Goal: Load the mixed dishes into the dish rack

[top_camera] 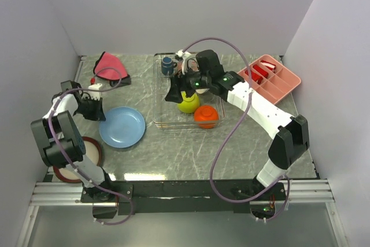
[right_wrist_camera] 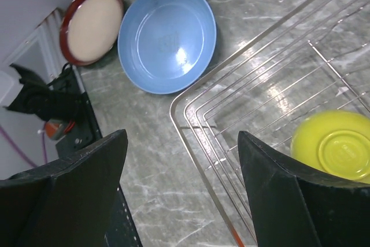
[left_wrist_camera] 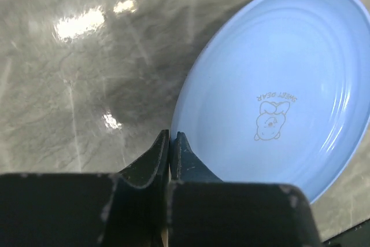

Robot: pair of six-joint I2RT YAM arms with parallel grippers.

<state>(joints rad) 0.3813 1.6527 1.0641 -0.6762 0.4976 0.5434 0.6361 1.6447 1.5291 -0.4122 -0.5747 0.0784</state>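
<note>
The light-blue plate lies on the table left of the wire dish rack. My left gripper is shut on the plate's left rim; in the left wrist view its tips pinch the plate edge. My right gripper is open and empty above the rack's left part. The yellow-green bowl, upside down, the orange bowl and the dark blue mug are in the rack. The red-rimmed cream plate lies near the left arm. The lavender plate is not in view.
A red-pink cloth lies at the back left, with a small white object near it. A pink compartment tray stands right of the rack. The right wrist view also shows the blue plate.
</note>
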